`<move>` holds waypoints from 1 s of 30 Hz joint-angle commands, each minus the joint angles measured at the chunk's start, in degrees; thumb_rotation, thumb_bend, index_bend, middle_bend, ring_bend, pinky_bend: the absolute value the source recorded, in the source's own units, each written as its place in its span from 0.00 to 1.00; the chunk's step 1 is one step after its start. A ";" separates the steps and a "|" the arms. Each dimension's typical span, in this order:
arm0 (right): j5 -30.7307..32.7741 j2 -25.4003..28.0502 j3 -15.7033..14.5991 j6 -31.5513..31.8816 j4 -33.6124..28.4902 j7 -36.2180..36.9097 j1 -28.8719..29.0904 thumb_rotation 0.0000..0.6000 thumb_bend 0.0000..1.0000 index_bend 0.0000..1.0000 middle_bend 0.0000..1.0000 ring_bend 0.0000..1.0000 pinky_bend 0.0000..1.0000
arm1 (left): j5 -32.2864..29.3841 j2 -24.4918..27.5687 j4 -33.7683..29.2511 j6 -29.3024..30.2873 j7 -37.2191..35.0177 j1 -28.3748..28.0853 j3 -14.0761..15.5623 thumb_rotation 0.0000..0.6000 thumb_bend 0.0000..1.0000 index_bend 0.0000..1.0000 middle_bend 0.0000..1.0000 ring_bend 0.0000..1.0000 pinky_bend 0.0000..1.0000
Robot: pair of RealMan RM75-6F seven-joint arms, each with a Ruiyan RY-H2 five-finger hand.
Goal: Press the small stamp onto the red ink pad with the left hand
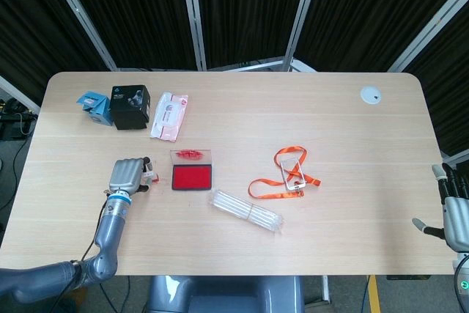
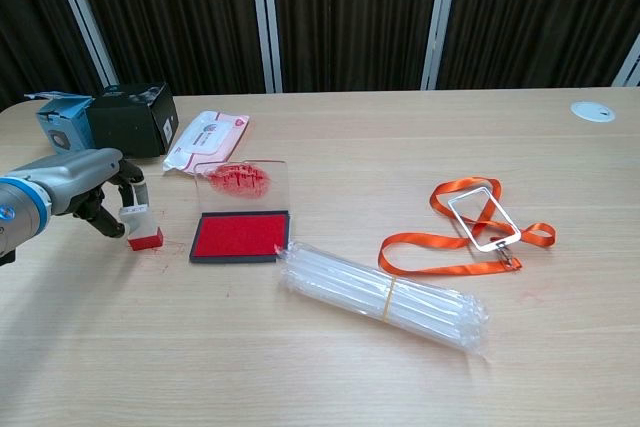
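A: Pale wooden table (image 1: 242, 119) in front of dark curtains. Where is the small stamp (image 2: 143, 226)?

B: Standing on the wood just left of the red ink pad (image 2: 239, 236), red base down. The pad lies open with its clear lid tipped up behind it.

A: Does the left hand (image 2: 88, 189) have it?

B: The fingers (image 2: 131, 185) are curled round its pale upper part and seem to be touching it. Whether the grip has actually closed, I cannot tell.

A: And the right hand (image 1: 452, 210)?

B: Off at the table's far right edge, fingers apart, holding nothing.

A: How will the stamp handle?

B: Likely light and rigid, but small enough to tip or slip. I'd take hold of the upper body, keep the inked base clear, and carry it upright to the pad.
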 commanded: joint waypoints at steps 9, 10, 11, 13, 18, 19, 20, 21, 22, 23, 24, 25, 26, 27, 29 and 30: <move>0.25 -0.18 0.08 0.01 0.16 -0.15 0.09 1.00 0.00 0.00 0.00 0.00 0.00 | -0.31 -0.58 1.31 -0.60 -0.21 -0.08 -0.11 1.00 0.35 0.47 0.46 0.82 0.87; 0.28 -0.21 0.07 -0.02 0.18 -0.17 0.10 1.00 0.00 0.00 0.00 0.00 0.00 | -0.34 -0.63 1.39 -0.57 -0.10 -0.11 -0.12 1.00 0.35 0.48 0.47 0.82 0.87; 0.31 -0.22 0.07 -0.07 0.19 -0.17 0.12 1.00 0.00 0.00 0.00 0.00 0.00 | -0.37 -0.69 1.44 -0.53 -0.02 -0.12 -0.11 1.00 0.35 0.49 0.47 0.82 0.87; 0.39 -0.20 0.08 -0.13 0.16 -0.13 0.13 1.00 0.00 0.00 0.00 0.00 0.00 | -0.32 -0.77 1.53 -0.43 0.07 -0.13 -0.09 1.00 0.36 0.51 0.49 0.82 0.87; 0.43 -0.22 0.07 -0.18 0.22 -0.10 0.16 1.00 0.00 0.00 0.00 0.00 0.00 | -0.17 -0.62 1.47 -0.42 0.00 -0.12 -0.21 1.00 0.37 0.52 0.51 0.82 0.87; 0.46 -0.22 0.08 -0.19 0.22 -0.10 0.17 1.00 0.00 0.00 0.00 0.00 0.00 | -0.09 -0.52 1.36 -0.38 -0.04 -0.11 -0.24 1.00 0.37 0.53 0.51 0.82 0.87; 0.51 -0.22 0.07 -0.24 0.24 -0.08 0.18 1.00 0.00 0.00 0.00 0.00 0.00 | 0.02 -0.35 1.15 -0.36 -0.11 -0.09 -0.29 1.00 0.37 0.53 0.52 0.82 0.87; 0.54 -0.22 0.07 -0.29 0.22 -0.05 0.19 1.00 0.00 0.00 0.00 0.00 0.00 | 0.13 -0.13 0.87 -0.34 -0.18 -0.08 -0.34 1.00 0.37 0.53 0.52 0.82 0.87; 0.57 -0.22 0.06 -0.35 0.22 -0.03 0.20 1.00 0.00 0.00 0.00 0.00 0.00 | 0.28 0.22 0.37 -0.37 -0.35 -0.06 -0.43 1.00 0.38 0.53 0.52 0.82 0.87; 0.58 -0.21 0.07 -0.36 0.22 -0.02 0.21 1.00 0.00 0.00 0.00 0.00 0.00 | 0.47 0.60 -0.23 -0.42 -0.60 -0.03 -0.54 1.00 0.38 0.53 0.52 0.82 0.87; 0.59 -0.20 0.07 -0.37 0.21 0.00 0.22 1.00 0.00 0.00 0.00 0.00 0.00 | 0.58 0.86 -0.65 -0.47 -0.77 0.00 -0.61 1.00 0.38 0.53 0.52 0.82 0.87; 0.60 -0.19 0.08 -0.39 0.19 0.04 0.23 1.00 0.00 0.00 0.00 0.00 0.00 | 0.83 1.29 -1.29 -0.52 -1.04 0.02 -0.71 1.00 0.37 0.54 0.52 0.82 0.87; 0.62 -0.18 0.08 -0.40 0.17 0.05 0.23 1.00 0.00 0.00 0.00 0.00 0.00 | 1.02 1.58 -1.73 -0.54 -1.20 0.02 -0.77 1.00 0.37 0.54 0.52 0.82 0.87; 0.67 -0.18 0.09 -0.42 0.18 0.06 0.23 1.00 0.00 0.00 0.00 0.00 0.00 | 1.30 2.04 -2.45 -0.59 -1.41 0.02 -0.85 1.00 0.37 0.54 0.52 0.82 0.87; 0.85 -0.17 0.13 -0.54 0.16 0.13 0.26 1.00 0.00 0.00 0.00 0.00 0.00 | 1.76 3.27 -4.45 -1.24 -2.25 -0.06 -1.16 1.00 0.37 0.55 0.53 0.82 0.87; 0.95 -0.16 0.15 -0.64 0.18 0.14 0.30 1.00 0.00 0.00 0.00 0.00 0.00 | 1.86 3.89 -5.38 -1.77 -2.62 -0.17 -1.31 1.00 0.38 0.55 0.53 0.82 0.87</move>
